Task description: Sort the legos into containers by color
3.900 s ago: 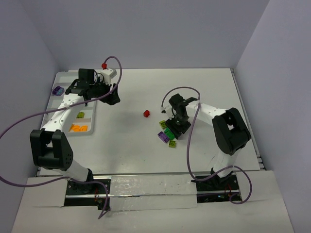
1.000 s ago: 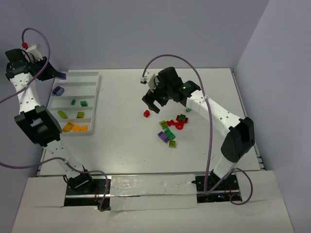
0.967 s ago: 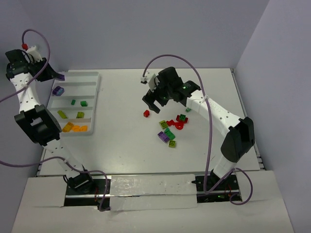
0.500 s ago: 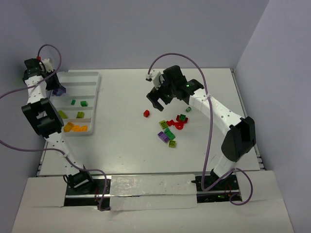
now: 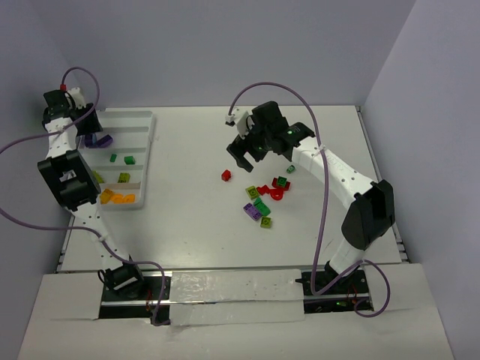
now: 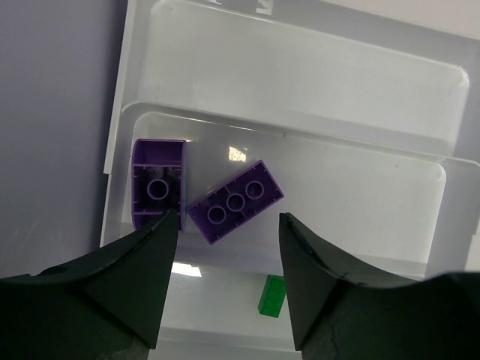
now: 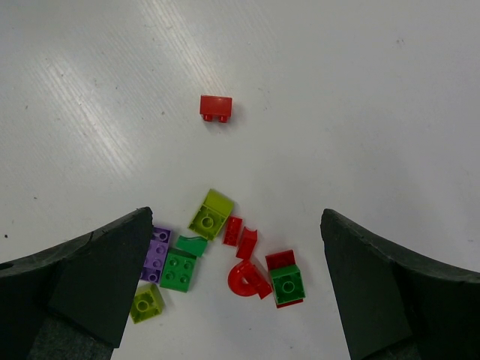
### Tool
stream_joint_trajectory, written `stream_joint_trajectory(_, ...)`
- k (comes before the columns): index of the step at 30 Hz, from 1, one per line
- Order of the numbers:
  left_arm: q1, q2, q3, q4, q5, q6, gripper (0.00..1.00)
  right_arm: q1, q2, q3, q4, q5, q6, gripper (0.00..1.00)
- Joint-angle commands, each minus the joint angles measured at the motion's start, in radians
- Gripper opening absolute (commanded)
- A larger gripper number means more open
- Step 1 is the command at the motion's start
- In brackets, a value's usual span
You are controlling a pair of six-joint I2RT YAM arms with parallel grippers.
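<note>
Two purple legos [image 6: 236, 201] lie side by side in one container [image 6: 352, 202] at the tabletop's [image 5: 187, 217] ten o'clock, the left end effector [image 6: 229, 225] having just spread and let one go (right end effector [image 7: 236, 217] spread, empty, above the loose pile [image 7: 214, 214]).

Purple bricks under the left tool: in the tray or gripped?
In the tray. Both purple bricks lie undersides up in one compartment; the left tool is open above them, holding nothing.
</note>
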Motion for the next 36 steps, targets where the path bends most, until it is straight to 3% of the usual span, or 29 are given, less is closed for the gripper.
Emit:
stream_joint_trajectory(1,-0.004,-0.015,0.051,0.034,0.05,-0.008,0.65,-0.006,-0.012,0.02,-0.001,0.007,-0.007,1.0)
stream_joint_trajectory(4,-0.01,-0.107,0.04,0.028,0.223,0.016,0.64,-0.017,-0.018,0.014,0.004,-0.001,0.014,1.0)
stream_joint_trajectory(6,-0.037,-0.208,-0.007,-0.007,0.429,0.097,0.64,-0.041,-0.027,0.003,0.007,-0.02,0.055,1.0)
stream_joint_trajectory(7,-0.082,-0.242,-0.047,-0.039,0.53,0.152,0.64,-0.076,-0.032,-0.009,0.007,-0.047,0.085,1.0)
stream_joint_trajectory(10,-0.275,-0.373,-0.128,-0.268,0.61,0.431,0.64,-0.169,-0.053,-0.044,0.003,-0.108,0.126,1.0)
stream_joint_trajectory(13,-0.472,-0.467,-0.318,-0.35,0.623,0.581,0.64,-0.309,-0.065,-0.08,-0.007,-0.183,0.159,1.0)
stream_joint_trajectory(17,-0.744,-0.575,-0.568,-0.319,0.625,0.749,0.64,-0.419,-0.08,-0.128,-0.014,-0.216,0.166,1.0)
stream_joint_trajectory(20,-0.913,-0.591,-0.659,-0.308,0.624,0.883,0.63,-0.479,-0.102,-0.152,-0.013,-0.227,0.174,1.0)
stream_joint_trajectory(24,-1.038,-0.508,-0.649,-0.36,0.624,1.03,0.61,-0.519,-0.14,-0.181,-0.005,-0.23,0.171,1.0)
stream_joint_trajectory(36,-1.164,-0.34,-0.587,-0.262,0.546,1.022,0.59,-0.55,-0.255,-0.249,0.005,-0.224,0.169,1.0)
